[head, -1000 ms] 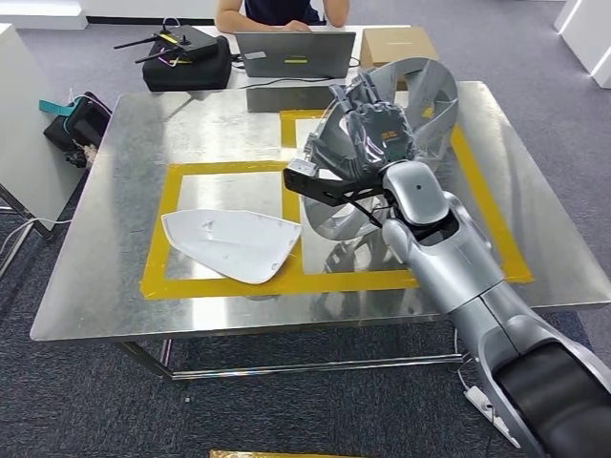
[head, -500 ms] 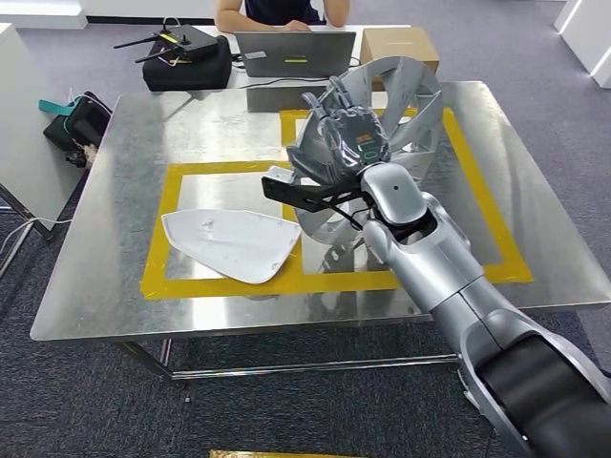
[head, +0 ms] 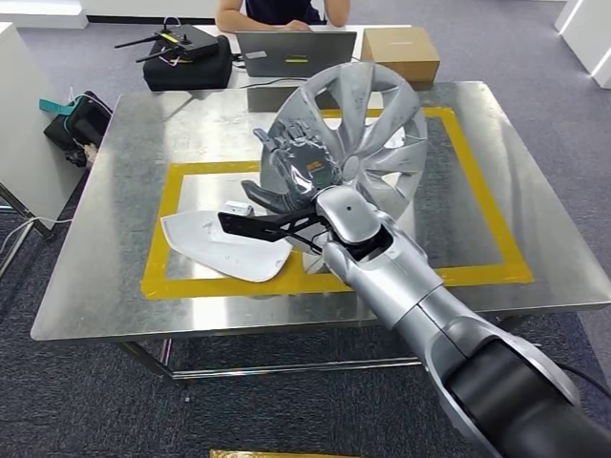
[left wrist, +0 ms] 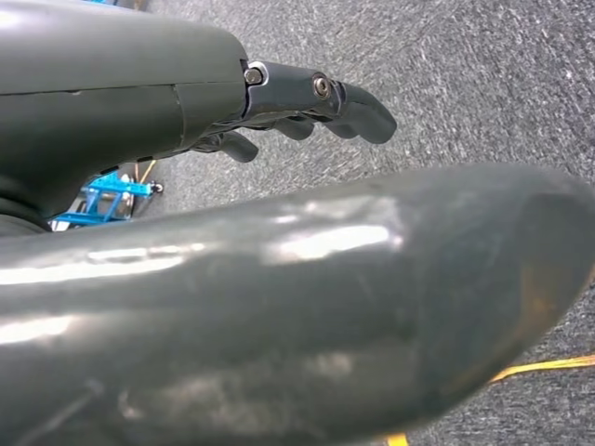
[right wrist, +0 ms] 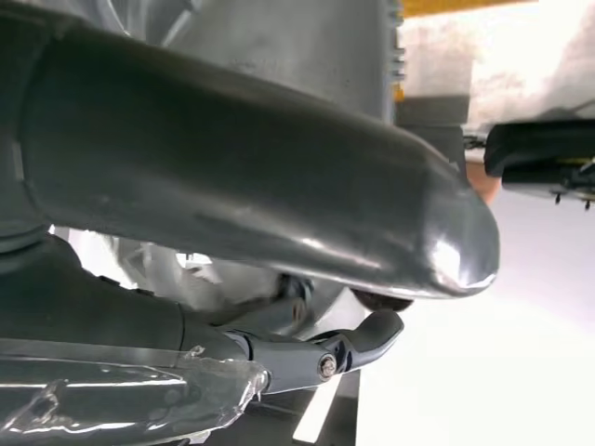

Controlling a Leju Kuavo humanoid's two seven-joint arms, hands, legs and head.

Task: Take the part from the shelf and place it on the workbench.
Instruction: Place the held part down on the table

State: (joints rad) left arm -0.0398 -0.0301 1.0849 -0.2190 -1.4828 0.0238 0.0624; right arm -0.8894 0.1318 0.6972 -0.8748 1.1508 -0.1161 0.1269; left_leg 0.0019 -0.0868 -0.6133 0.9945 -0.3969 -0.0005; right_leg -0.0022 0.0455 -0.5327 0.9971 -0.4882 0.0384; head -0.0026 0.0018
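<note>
My right hand point(head: 299, 179) grips a silver spoked wheel cover point(head: 378, 129) by its rim, holding it tilted up over the metal workbench point(head: 108, 248), above the yellow-taped areas. In the right wrist view the thick thumb point(right wrist: 281, 186) lies across the wheel cover's grey surface point(right wrist: 316, 46), with a dark finger point(right wrist: 350, 348) below it. A white curved panel point(head: 230, 243) lies flat in the left taped frame, just beside the hand. My left hand point(left wrist: 309, 102) hangs over grey carpet with its fingers stretched out and nothing in it.
A laptop point(head: 295, 52), a cardboard box point(head: 400, 43) and a black bag with antennas point(head: 187, 62) sit at the far edge, where a person point(head: 281, 11) is seated. Another dark bag point(head: 79, 124) lies on the floor at the left.
My right arm has swung left across the bench with the wheel cover, which has turned so its spoked face shows. The hand now sits close over the white panel.
</note>
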